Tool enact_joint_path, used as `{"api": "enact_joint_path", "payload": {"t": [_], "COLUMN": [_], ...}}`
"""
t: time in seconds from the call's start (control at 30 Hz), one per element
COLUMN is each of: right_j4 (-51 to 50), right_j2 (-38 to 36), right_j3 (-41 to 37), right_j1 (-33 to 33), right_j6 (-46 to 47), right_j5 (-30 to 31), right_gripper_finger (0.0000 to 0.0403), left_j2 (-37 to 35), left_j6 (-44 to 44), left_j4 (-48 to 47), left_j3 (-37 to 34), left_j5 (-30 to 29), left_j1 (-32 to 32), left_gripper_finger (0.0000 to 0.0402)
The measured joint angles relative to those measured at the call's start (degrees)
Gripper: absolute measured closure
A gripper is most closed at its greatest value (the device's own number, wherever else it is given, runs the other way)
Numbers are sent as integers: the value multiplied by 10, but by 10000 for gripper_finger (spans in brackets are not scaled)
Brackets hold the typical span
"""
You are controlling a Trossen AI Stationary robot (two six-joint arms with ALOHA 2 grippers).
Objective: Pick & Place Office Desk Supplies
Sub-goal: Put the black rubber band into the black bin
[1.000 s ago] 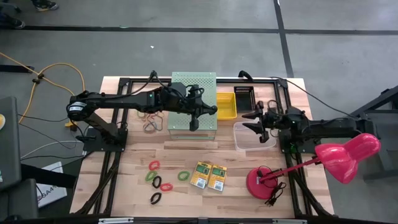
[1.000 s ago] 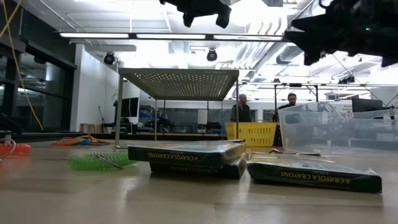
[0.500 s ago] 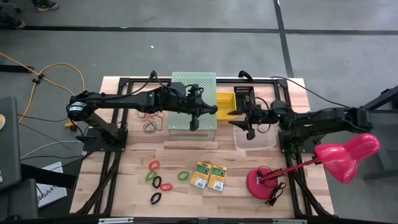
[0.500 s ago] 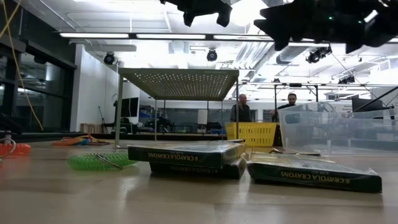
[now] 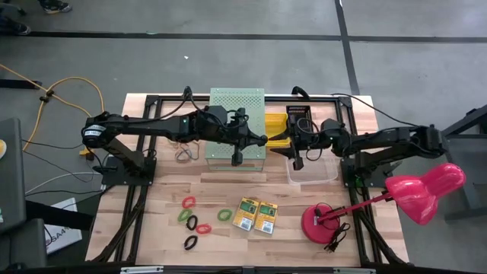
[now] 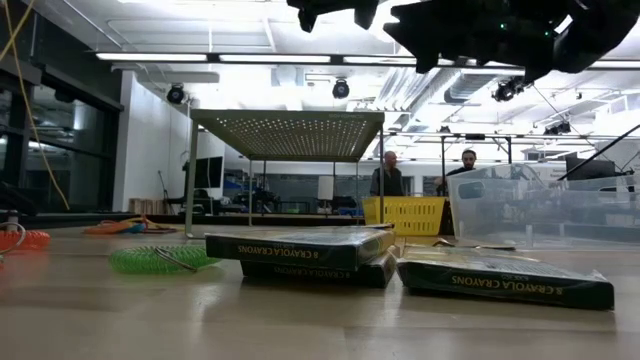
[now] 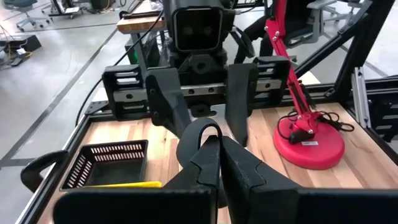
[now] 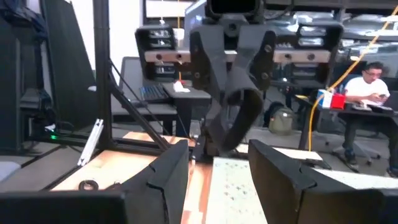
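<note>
A black band loop (image 7: 195,130) is held high over the table by my left gripper (image 5: 261,140), which is shut on it beside the pale-green perforated box (image 5: 237,122). Facing it from the right, my right gripper (image 5: 284,148) is open, with one finger on either side of the loop (image 8: 241,118); I cannot tell whether they touch it. Several coloured band loops (image 5: 192,219) and three crayon boxes (image 5: 256,215) lie flat on the near part of the table. My left gripper pinches one end of the black band loop (image 7: 189,144) between its two shut fingertips. The fingers lie about level and point toward the table's right. The rest of the loop sticks out past the tips, lifted clear of everything.
A yellow bin (image 5: 276,129) and a black basket (image 5: 298,117) stand at the back, with a clear container (image 5: 313,169) below my right arm. A pink desk lamp (image 5: 417,192) stands at the near right. More bands (image 5: 185,154) lie at the left of the perforated box.
My right gripper has moved toward the table's left and a little up, from over the clear container to my left gripper, rolling as it went, and stays open. My left gripper has kept still with the black loop.
</note>
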Motion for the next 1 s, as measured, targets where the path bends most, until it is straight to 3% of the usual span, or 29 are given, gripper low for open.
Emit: {"api": "enact_joint_path", "payload": {"t": [1.0], "right_j4": [43], "right_j2": [1], "right_j3": [3], "right_j1": [0], "right_j6": [-3], "right_j5": [2], "right_gripper_finger": [247], "left_j2": [23], "left_j6": [7], "left_j4": [69], "left_j3": [-1], "left_j5": [-1], "left_j1": [0], "left_gripper_finger": [401]}}
